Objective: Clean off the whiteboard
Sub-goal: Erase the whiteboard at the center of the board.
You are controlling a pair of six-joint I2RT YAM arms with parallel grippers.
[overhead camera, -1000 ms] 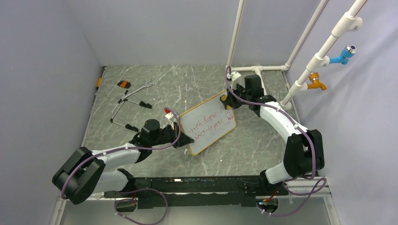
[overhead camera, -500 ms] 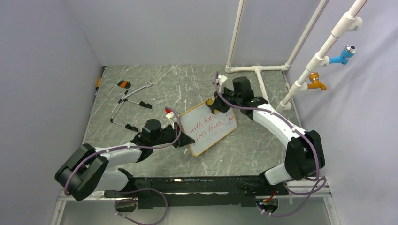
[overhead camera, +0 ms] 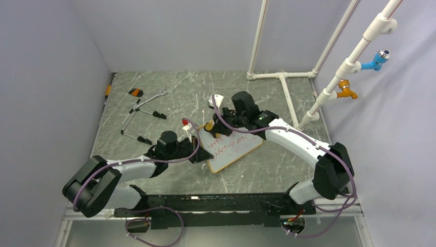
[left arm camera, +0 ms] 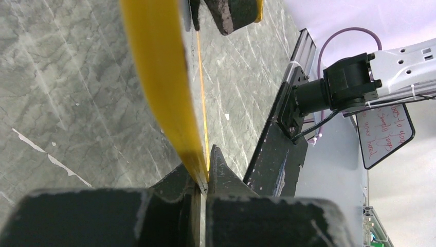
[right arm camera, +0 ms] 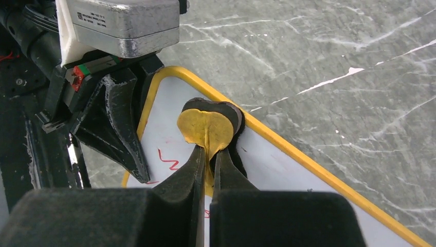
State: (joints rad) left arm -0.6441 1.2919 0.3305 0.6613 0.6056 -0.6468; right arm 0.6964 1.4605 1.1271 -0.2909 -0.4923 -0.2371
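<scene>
The whiteboard (overhead camera: 234, 146) has a yellow-orange frame and red handwriting, and sits mid-table, slanted. My left gripper (overhead camera: 204, 154) is shut on its near-left edge; in the left wrist view the frame (left arm camera: 159, 77) runs straight into the closed jaws of the left gripper (left arm camera: 206, 167). My right gripper (overhead camera: 212, 126) is shut on a yellow eraser (right arm camera: 208, 126) with a black felt pad. The pad presses on the board's far-left corner (right arm camera: 288, 170), just above the right gripper's fingertips (right arm camera: 208, 152). Red strokes (right arm camera: 167, 159) show beside the eraser.
A wrench (overhead camera: 154, 98), an orange-and-black piece (overhead camera: 135, 92) and black-handled tools (overhead camera: 139, 116) lie at the far left. White pipes (overhead camera: 283, 76) cross the back right, with blue (overhead camera: 378, 59) and orange (overhead camera: 347, 90) taps. The black rail (left arm camera: 277, 154) runs along the near edge.
My right arm has swept the eraser leftward across the board, from its far-right corner to its far-left corner. The board has turned a little. The left gripper has kept its hold.
</scene>
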